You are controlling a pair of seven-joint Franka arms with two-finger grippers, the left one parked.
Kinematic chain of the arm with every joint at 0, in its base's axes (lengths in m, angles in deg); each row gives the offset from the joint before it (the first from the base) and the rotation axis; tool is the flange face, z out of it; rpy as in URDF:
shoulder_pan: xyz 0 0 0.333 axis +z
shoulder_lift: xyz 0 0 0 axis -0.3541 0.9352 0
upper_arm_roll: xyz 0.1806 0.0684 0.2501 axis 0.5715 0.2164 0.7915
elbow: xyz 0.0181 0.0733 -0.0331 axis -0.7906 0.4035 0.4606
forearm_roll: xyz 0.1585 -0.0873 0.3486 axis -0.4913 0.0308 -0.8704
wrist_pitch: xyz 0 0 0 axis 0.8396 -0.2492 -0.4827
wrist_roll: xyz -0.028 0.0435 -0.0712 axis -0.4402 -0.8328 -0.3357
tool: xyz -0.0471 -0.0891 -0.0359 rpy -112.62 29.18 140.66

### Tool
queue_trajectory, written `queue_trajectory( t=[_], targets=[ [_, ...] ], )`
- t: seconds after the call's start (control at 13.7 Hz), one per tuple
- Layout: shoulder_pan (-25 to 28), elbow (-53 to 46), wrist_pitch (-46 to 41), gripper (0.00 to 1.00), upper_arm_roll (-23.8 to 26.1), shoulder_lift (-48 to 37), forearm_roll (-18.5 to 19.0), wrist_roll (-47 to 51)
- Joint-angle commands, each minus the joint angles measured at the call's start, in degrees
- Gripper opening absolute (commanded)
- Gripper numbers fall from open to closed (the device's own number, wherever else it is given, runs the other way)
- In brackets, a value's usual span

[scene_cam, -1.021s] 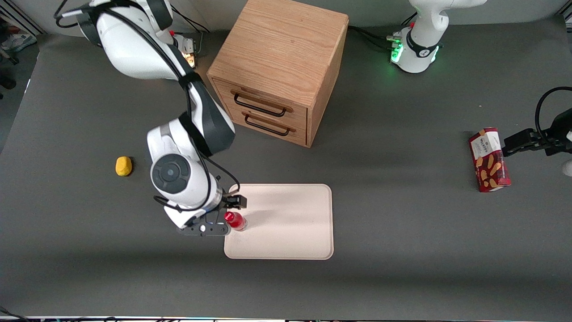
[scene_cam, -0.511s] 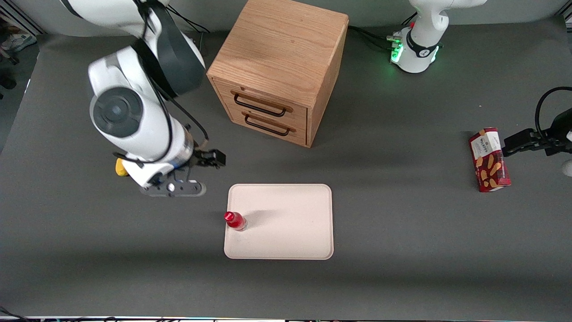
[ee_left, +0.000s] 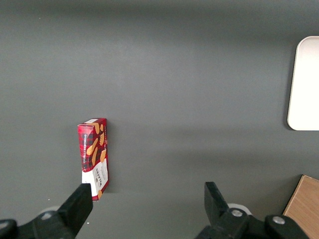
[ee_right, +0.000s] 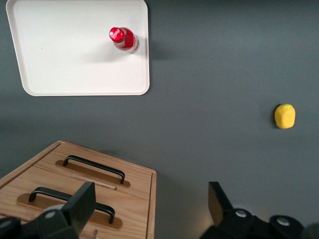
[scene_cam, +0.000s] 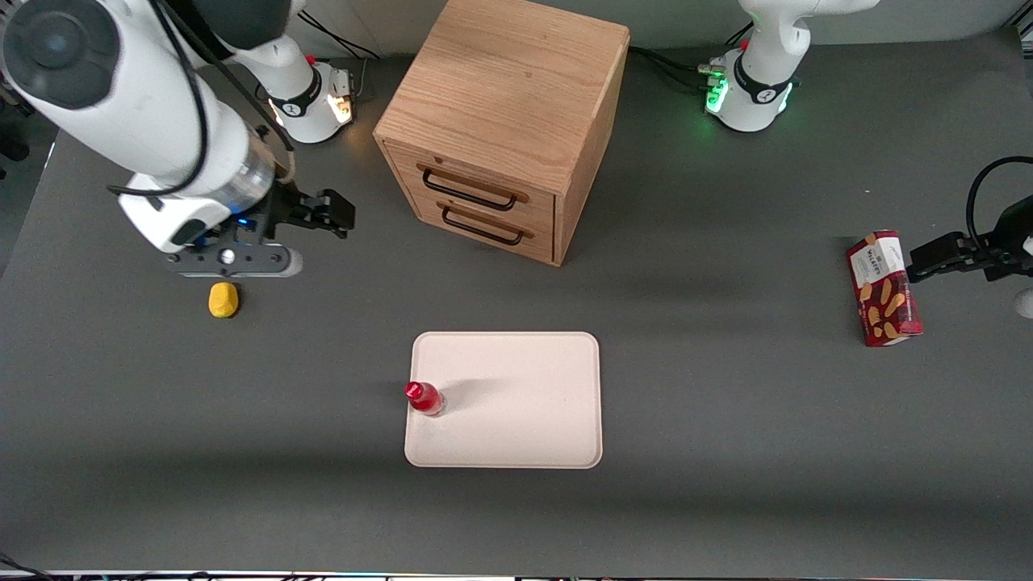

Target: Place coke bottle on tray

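Dark grey tabletop fills the frames. At upper left of the front view the arm's own body hides part of the gripper [scene_cam: 266, 234]; its jaws stand spread wide, empty, above a yellow lump [scene_cam: 223, 299]. Lower centre, the coke bottle [scene_cam: 424, 398] stands upright on the tray [scene_cam: 524, 403], at the edge toward the working arm.

Biscuit box [ee_left: 93, 153] well apart from tray [ee_left: 304, 84]

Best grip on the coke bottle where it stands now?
Grip the coke bottle at its body below the cap, from above. It stands upright near the tray edge. The gripper, jaws open, is up near the cabinet.
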Motion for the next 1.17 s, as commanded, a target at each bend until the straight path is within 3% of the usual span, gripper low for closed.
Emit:
queue_trajectory(
  t=[0.0, 0.51, 0.88, 1.09],
  targets=[
    [-4.4, 1.6, -2.5, 1.00, 0.5, -3.1, 0.5, -6.9],
    [-18.8, 13.7, -3.1, 1.00, 2.6, -13.6, 0.4, -25.0],
    [-22.7, 33.2, 5.5, 1.00, 2.6, -27.5, 1.1, -25.9],
    [-23.2, 36.6, 8.2, 1.00, 2.2, -29.1, 2.3, -26.4]
  ],
)
